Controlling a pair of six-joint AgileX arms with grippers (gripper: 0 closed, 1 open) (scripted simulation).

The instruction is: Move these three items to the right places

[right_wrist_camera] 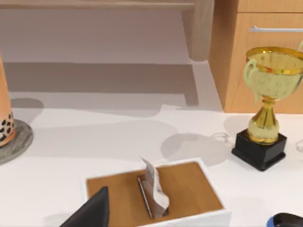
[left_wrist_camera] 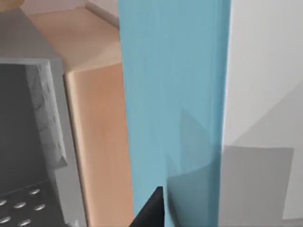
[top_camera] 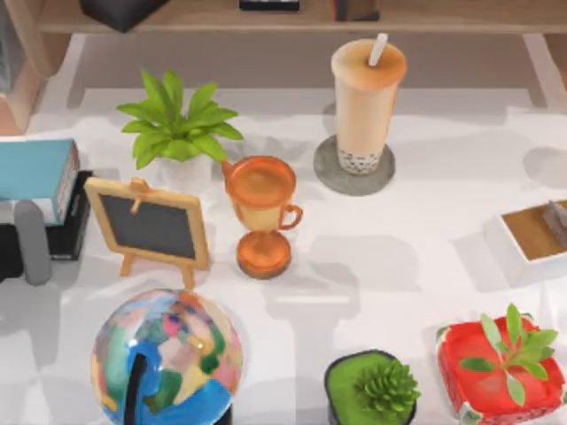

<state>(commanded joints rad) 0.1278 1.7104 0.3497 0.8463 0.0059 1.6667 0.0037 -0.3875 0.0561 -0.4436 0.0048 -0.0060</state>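
The white surface point(top_camera: 372, 266) carries both arms at its edges. The left claw point(top_camera: 34, 241), at the left edge, reaches over the light-blue book point(top_camera: 35, 177), which lies on the black book point(top_camera: 73, 232); I cannot tell its grip. Farther right, the bubble-tea cup point(top_camera: 365, 102) stands upright on the grey coaster point(top_camera: 330, 170).

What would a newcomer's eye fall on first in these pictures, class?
Probably the tall bubble-tea cup standing on the round grey coaster at the back of the table, right of centre. Next, the orange trophy cup in the middle, beside the small chalkboard. At the left edge, the light-blue book lies on the black book.
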